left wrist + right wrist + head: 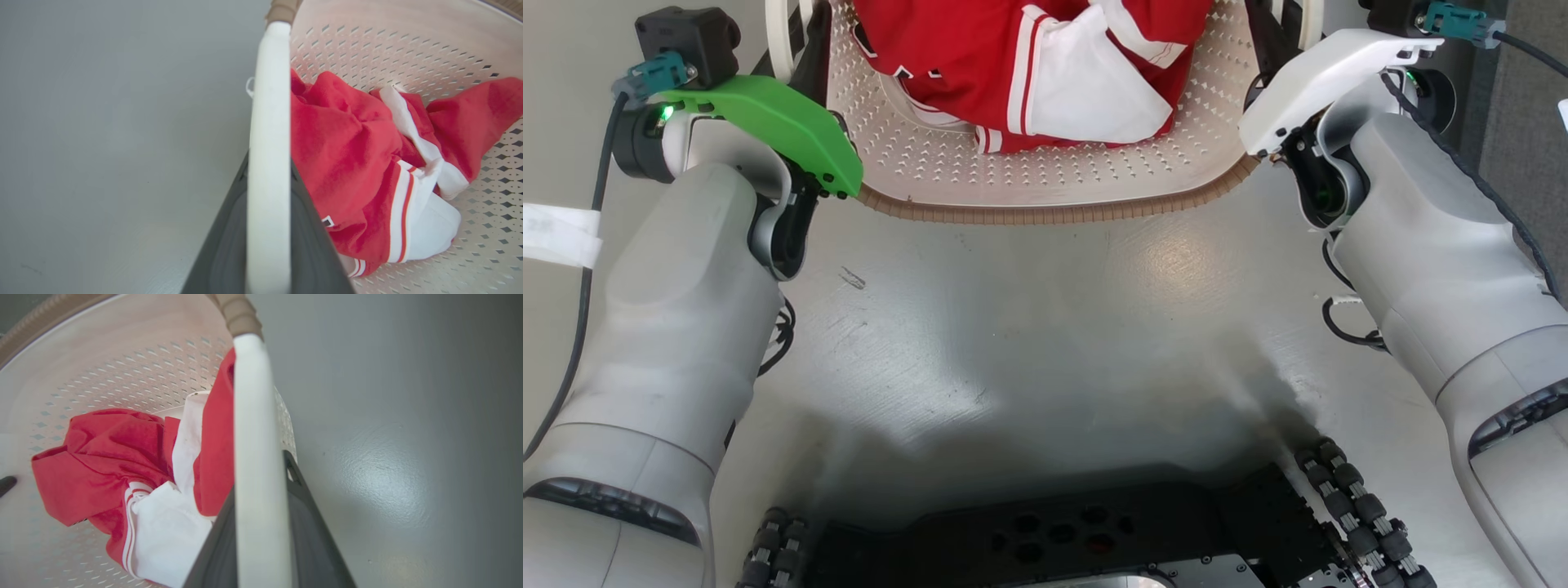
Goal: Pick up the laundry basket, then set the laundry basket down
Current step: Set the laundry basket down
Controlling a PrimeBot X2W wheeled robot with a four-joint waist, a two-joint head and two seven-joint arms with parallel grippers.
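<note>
The laundry basket (pixel 1045 214), cream with perforated walls and a brown woven-look rim, sits at the top of the head view between my two arms. A red and white garment (pixel 1045 57) lies crumpled inside it. My left gripper (pixel 805 49) is at the basket's left side. In the left wrist view, the left gripper (pixel 268 163) has its dark fingers (pixel 222 245) shut on the white loop handle (pixel 267 102). My right gripper (pixel 1270 37) is at the basket's right side. In the right wrist view, the right gripper (pixel 261 473) is shut on the other white handle (pixel 251 416). I cannot tell whether the basket touches the floor.
Grey glossy floor (pixel 1054 327) lies between the basket and my dark wheeled base (pixel 1062 539). A white tape tag is wrapped on the cable at the far left. A darker surface (pixel 1527 122) borders the right edge. Cables hang beside both forearms.
</note>
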